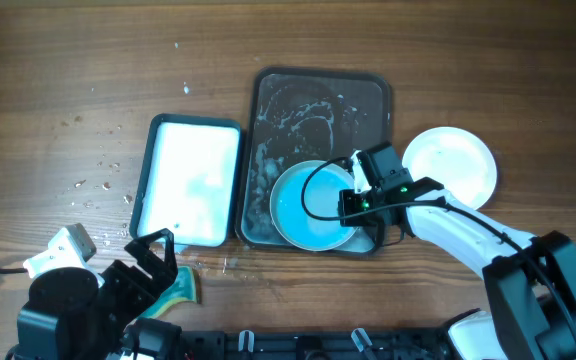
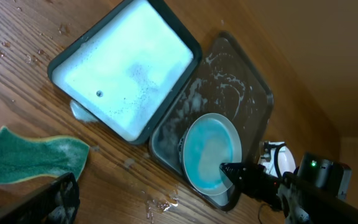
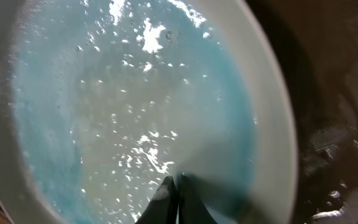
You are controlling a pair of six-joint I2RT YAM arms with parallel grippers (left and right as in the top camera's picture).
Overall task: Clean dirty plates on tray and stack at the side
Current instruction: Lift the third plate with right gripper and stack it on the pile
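Note:
A white plate [image 1: 303, 210] with a blue, soapy centre lies in the near end of the dark brown tray [image 1: 318, 90], which is wet with suds. My right gripper [image 1: 348, 210] is shut, its fingertips together on the plate's right part, as the right wrist view [image 3: 174, 182] shows over the blue plate [image 3: 104, 93]. A second white plate [image 1: 458, 160] lies on the table right of the tray. My left gripper [image 1: 154, 250] is open and empty at the near left, high above a green sponge [image 1: 180, 290].
A smaller dark-rimmed tray [image 1: 198, 120] holding white foamy water stands left of the brown tray. The sponge [image 2: 33, 155] lies on the wood near it. Water drops are spattered on the table to the left and at the front.

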